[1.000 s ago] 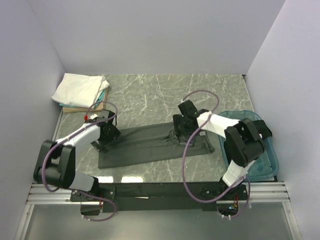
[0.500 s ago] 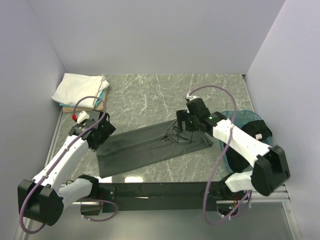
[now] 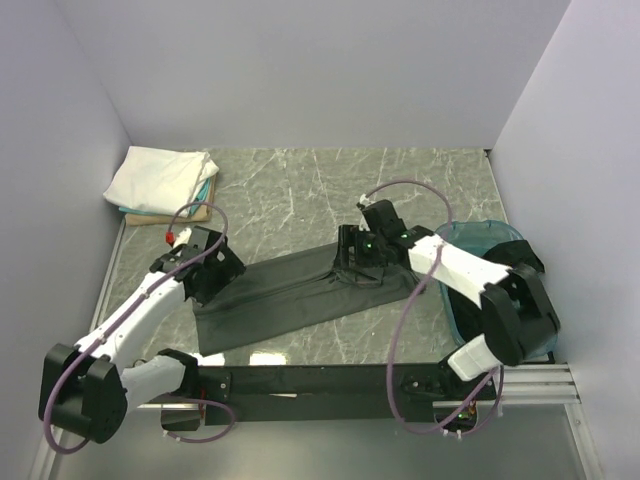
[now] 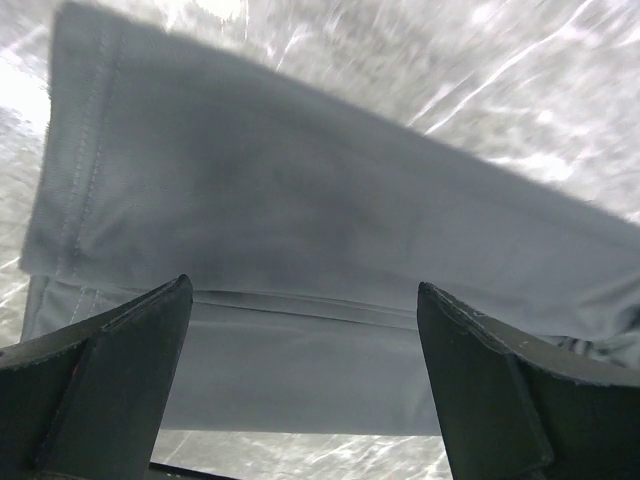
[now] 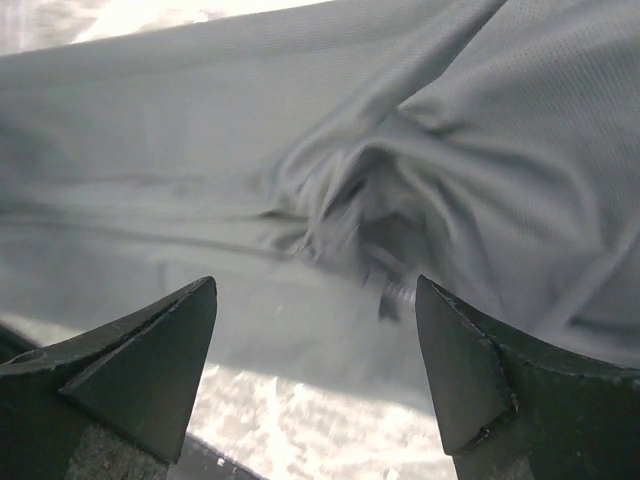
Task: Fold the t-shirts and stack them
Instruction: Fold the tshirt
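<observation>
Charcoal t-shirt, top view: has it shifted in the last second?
Yes. The charcoal t-shirt has slid at its left end toward the black base rail, narrowing that gap; its right end stays roughly put.

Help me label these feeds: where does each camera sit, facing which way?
Top external: fixed above and behind, looking down at the table; left arm and right arm show.
Left wrist: on the left arm, facing the shirt, its hemmed end; open jaws below.
Right wrist: on the right arm, facing the shirt, its bunched end; open jaws below.
Shared: all show the shirt.
</observation>
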Robot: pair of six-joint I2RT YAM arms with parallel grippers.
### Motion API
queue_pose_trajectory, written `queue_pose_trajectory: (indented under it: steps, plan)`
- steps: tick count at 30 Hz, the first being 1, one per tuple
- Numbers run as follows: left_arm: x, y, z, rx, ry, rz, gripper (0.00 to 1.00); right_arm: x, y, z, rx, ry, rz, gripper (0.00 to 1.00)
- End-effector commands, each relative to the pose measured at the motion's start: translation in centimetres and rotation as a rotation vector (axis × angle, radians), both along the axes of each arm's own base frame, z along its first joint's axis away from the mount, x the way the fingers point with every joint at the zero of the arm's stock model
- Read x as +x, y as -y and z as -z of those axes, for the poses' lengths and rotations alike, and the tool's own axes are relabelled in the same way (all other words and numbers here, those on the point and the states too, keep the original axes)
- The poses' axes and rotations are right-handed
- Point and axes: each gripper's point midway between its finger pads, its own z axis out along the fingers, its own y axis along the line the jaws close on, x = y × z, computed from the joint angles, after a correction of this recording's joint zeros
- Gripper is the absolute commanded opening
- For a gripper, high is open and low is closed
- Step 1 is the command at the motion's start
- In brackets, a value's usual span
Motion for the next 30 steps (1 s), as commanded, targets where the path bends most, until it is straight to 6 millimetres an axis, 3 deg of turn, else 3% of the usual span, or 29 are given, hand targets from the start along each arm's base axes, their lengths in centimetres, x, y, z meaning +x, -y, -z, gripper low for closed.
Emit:
queue_pose_trajectory:
  steps: [1, 5, 10, 12, 15, 21, 27, 30]
  plan:
    - [0.8, 1.2, 0.7, -0.028, 0.009, 0.062, 0.99, 3.0, -1.6, -0.5, 0.017, 0.053, 0.001, 0.86]
    - [0.6, 0.9, 1.8, -0.008, -0.023, 0.054, 0.99, 2.8, -2.6, 2.2, 0.009, -0.012, -0.018, 0.83]
    - [0.4, 0.3, 1.7, 0.021, -0.028, 0.038, 0.99, -0.3, -3.5, 4.4, -0.016, -0.076, -0.071, 0.8]
    - [0.5, -0.1, 1.6, 0.038, -0.023, 0.029, 1.0, -1.2, -2.4, 4.9, -0.078, -0.071, -0.036, 0.79]
    - [0.3, -0.7, 1.5, 0.062, -0.025, 0.007, 0.99, -4.0, 1.7, 6.9, -0.206, -0.116, 0.043, 0.8]
    - [0.5, -0.6, 1.8, 0.063, -0.035, 0.005, 0.99, -6.1, 6.5, 5.8, -0.291, -0.075, 0.166, 0.84]
    - [0.8, -0.2, 2.3, 0.053, -0.051, 0.014, 0.99, -4.8, 5.5, 1.2, -0.177, 0.05, 0.172, 0.86]
    - [0.8, -0.1, 2.3, 0.047, -0.048, 0.014, 1.0, -3.5, 6.6, -0.1, -0.229, 0.12, 0.189, 0.84]
